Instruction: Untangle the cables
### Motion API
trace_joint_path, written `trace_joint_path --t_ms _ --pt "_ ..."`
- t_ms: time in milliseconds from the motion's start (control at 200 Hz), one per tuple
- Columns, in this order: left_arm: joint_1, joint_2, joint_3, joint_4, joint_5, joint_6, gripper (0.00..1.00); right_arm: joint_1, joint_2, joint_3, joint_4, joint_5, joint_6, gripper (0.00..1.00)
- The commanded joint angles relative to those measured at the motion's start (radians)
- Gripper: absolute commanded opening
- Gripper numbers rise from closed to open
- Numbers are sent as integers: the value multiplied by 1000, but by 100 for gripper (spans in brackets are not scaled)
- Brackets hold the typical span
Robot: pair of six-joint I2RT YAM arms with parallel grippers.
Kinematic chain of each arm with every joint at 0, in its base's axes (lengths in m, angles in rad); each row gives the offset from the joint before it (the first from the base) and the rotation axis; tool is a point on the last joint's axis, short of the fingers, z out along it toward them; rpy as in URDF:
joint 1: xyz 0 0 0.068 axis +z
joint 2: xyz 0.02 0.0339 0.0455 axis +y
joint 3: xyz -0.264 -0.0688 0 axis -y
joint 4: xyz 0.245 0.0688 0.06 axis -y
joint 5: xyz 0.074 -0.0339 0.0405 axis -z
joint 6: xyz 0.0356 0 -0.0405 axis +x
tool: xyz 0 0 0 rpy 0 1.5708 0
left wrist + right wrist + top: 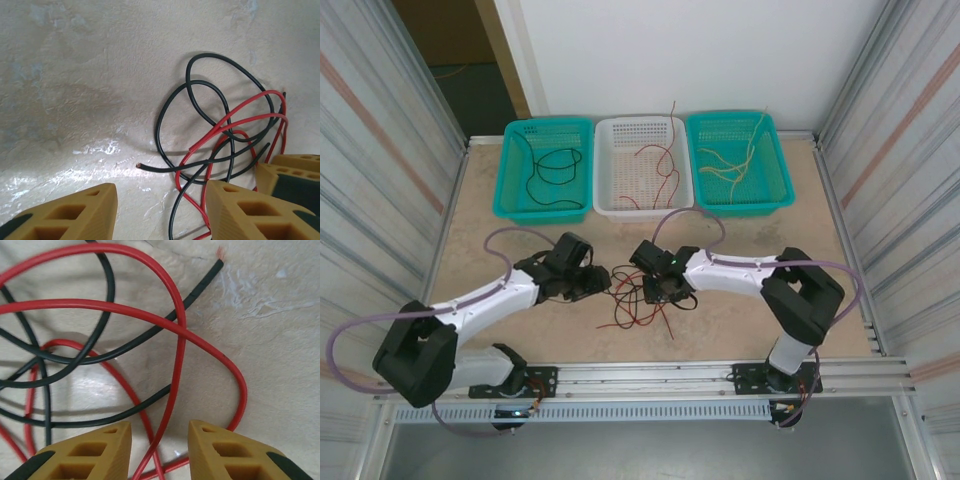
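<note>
A tangle of red and black cables [638, 305] lies on the table between both arms. My left gripper [601, 284] hovers at the tangle's left edge and is open. In the left wrist view its fingers [75, 212] straddle bare table and some black and red cable, with a bare black cable end [139, 164] just ahead of the left gripper [160, 207]. My right gripper [661, 292] is low over the tangle's upper right and open. In the right wrist view a red strand [172, 400] runs down between the jaws of the right gripper [159, 442], untouched by the fingers [225, 452].
Three baskets stand along the back: a teal one [512, 170] with black cables, a white one [610, 170] with red cables, a teal one [775, 165] with tan cables. The right gripper's tan fingers [295, 175] show at the left wrist view's right edge. Metal walls flank the table.
</note>
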Motion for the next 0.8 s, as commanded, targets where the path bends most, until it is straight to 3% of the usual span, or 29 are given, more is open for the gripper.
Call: trace_joint_path --t_ms 0,135,296,561,797 --pt "7 -57 -19 -19 6 -2 51 -4 24 34 -28 51 28 31" --pt "10 -76 -21 -20 14 6 50 -20 36 40 -26 48 21 15" --pt "11 -85 -33 19 43 3 51 -17 -23 46 -37 98 1 5" --pt "10 -85 -7 142 132 37 54 10 -249 7 67 139 -112 0" --pt "10 -141 96 178 156 159 61 23 -381 11 90 142 -203 1"
